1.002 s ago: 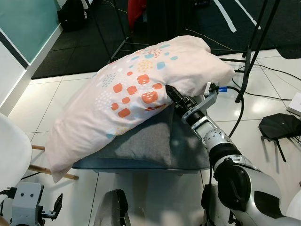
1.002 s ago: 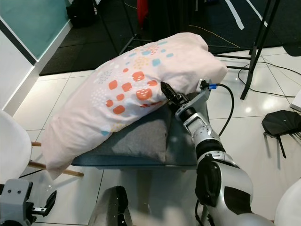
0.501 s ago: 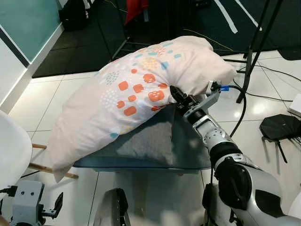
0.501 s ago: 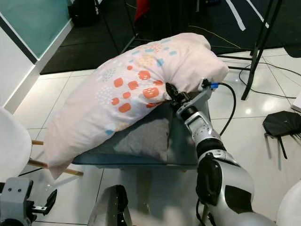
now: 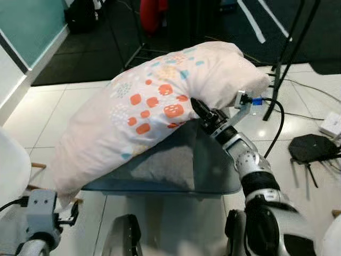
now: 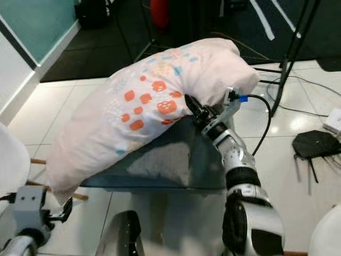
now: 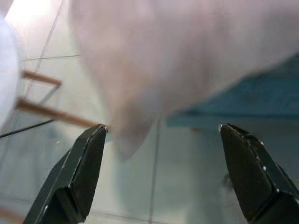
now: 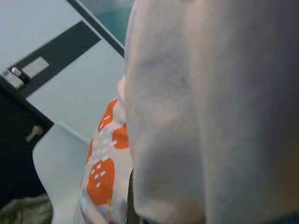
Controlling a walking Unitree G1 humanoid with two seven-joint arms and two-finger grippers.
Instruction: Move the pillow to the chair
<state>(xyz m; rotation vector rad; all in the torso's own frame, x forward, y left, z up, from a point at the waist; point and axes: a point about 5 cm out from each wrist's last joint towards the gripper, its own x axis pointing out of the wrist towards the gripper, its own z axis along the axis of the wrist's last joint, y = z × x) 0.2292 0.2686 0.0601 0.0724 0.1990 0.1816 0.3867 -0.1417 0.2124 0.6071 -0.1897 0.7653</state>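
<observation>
At the lower left of the left eye view, the left gripper (image 5: pixel 69 214) is hanging low beside the robot, close to the pillow's low corner. Its wrist camera is showing the two black fingers (image 7: pixel 81 168) standing wide apart with nothing between them, looking forward and down at the drooping lower corner of the pillow.

In the middle of the frame, the grey cushioned stool (image 5: pixel 213 170) is carrying the pillow (image 5: pixel 154 101), a big cream one printed with orange and blue spots. It is lying slantwise, its lower end spilling over the stool's left edge toward the floor, its upper end bulging toward the upper right.

The right gripper (image 5: pixel 198 110) is reaching in from the lower right, its fingers pressing into the pillow's underside fold. They appear pinched on a pleat of the fabric, though the cloth is hiding the tips.

At the left edge, a white chair (image 5: pixel 8 170) with wooden legs is standing just beside the pillow's low end.

The pillow looks light, soft and floppy. Judging from its sag, a one-point hold will let it droop and drag, and thin cover fabric may slip. Taking a deep bunch of filling near the middle, or adding the free left fingers at the hanging end, seems safer.

Farther back, a tripod (image 5: pixel 290 48) and black cables (image 5: pixel 277 128) are standing on the floor.
</observation>
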